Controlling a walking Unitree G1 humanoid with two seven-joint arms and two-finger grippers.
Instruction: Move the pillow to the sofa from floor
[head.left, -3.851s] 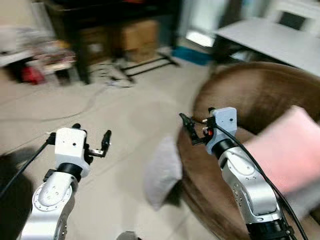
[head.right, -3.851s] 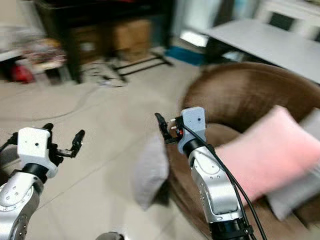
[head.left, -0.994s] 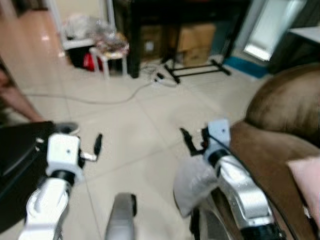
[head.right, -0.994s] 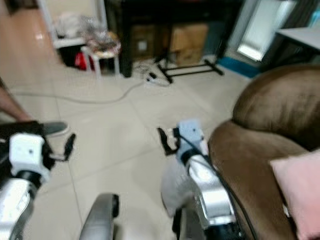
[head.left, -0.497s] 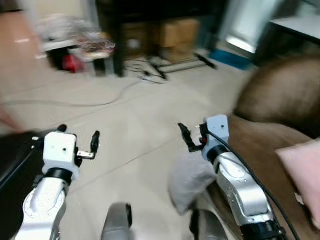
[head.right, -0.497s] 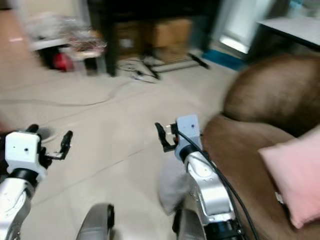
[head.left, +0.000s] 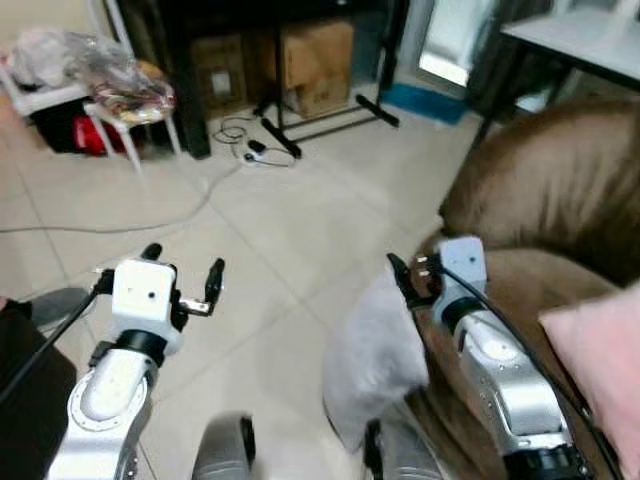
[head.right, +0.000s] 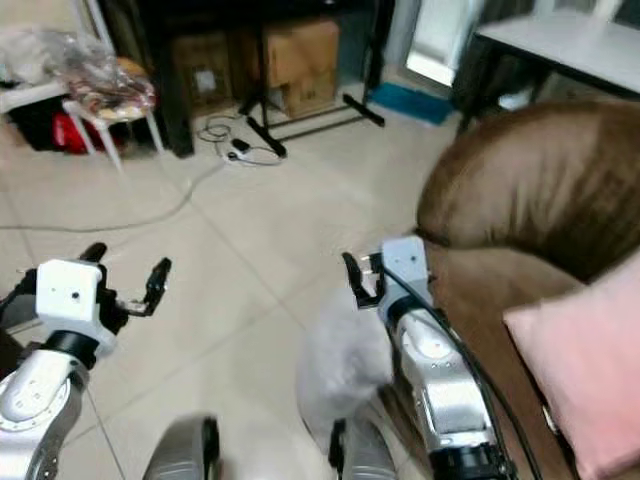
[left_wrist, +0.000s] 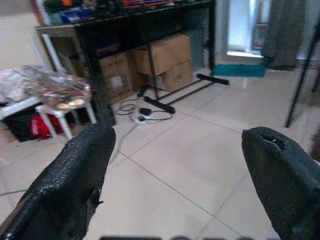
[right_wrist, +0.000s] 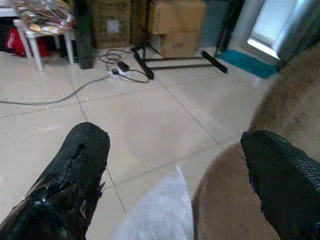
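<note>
Standing close: sofa at right, grey pillow on floor leaning against its front. Both end effectors, left and right, spread, empty. Risk: robot's feet crowding or stepping on pillow.

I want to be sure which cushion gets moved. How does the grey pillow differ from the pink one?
The grey pillow stands on the tiled floor, leaning against the brown sofa; the pink pillow already lies up on the sofa. The grey one sits just below the right pincer; the pink one is farther to the robot's right. Both look soft and plain.
</note>
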